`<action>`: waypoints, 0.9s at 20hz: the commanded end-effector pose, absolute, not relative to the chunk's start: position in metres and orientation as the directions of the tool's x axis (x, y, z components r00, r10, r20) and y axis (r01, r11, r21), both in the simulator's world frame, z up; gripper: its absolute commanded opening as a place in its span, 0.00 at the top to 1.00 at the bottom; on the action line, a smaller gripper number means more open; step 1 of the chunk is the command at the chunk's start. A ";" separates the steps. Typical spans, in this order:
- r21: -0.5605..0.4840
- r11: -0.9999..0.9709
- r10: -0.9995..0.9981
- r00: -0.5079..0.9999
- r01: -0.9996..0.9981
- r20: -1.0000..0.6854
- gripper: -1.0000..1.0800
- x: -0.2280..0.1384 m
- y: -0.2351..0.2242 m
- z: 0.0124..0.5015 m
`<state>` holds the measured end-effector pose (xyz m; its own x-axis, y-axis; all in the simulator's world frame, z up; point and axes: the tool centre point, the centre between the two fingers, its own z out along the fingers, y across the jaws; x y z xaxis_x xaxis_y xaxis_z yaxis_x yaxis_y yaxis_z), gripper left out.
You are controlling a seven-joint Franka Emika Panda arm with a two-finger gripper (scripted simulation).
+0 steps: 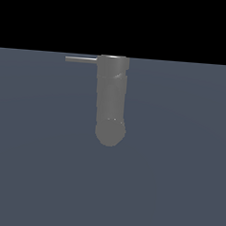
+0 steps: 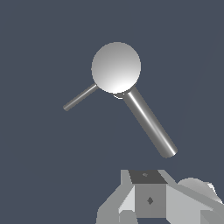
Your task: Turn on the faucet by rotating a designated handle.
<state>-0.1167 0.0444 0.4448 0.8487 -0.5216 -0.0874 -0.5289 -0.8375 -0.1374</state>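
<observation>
In the exterior view the faucet [image 1: 111, 100] is a thick matte grey cylinder with a flat rim at its far end and a rounded near end. The handle [image 1: 81, 59], a thin grey rod, juts from the rim end toward the exterior view's left. In the wrist view the faucet [image 2: 116, 67] shows as a round grey disc with a thicker tube [image 2: 148, 121] slanting off it. The thin handle [image 2: 80, 97] sticks out the other side. My gripper [image 2: 148, 199] shows only as grey and white blocks at the picture's edge, apart from the faucet and touching nothing. No gripper shows in the exterior view.
A flat dark blue-grey floor [image 1: 176, 187] lies around the faucet. A black background fills the exterior view above it.
</observation>
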 end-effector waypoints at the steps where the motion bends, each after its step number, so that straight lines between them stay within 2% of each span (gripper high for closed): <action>1: -0.130 -0.803 -0.573 0.814 -0.581 -0.101 1.00 -0.104 0.049 0.436; 18: -0.044 -0.502 -0.855 0.503 -0.864 -0.126 1.00 -0.030 0.085 0.368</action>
<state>-0.0360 0.0816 0.3749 0.5363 -0.8342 -0.1286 -0.8437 -0.5344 -0.0516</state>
